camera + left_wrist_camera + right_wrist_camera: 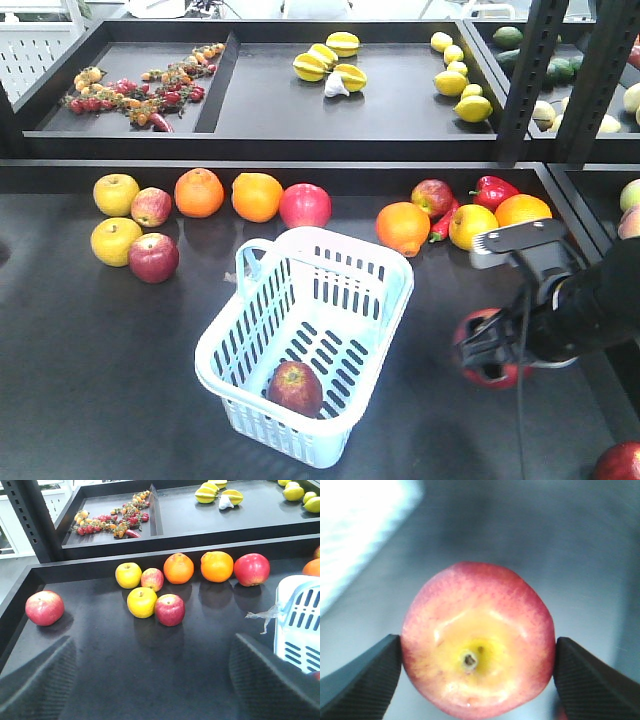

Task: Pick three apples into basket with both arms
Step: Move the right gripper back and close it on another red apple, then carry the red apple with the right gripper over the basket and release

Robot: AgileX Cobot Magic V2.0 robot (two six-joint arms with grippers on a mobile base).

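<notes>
While right jaws pinch apple (477, 640), stem (469, 659) faces wrist

Red apple (477, 630), stem showing, pinched in right claw (477, 647)

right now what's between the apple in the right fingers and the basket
Nothing. In the front-facing view only bare dark table lies between the basket and the apple held in the right fingers.

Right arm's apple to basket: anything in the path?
Nothing visible. The right gripper grips the apple just right of the basket; only bare table lies between them. Inside, a second apple sits at the near corner; the rest is free.
</notes>
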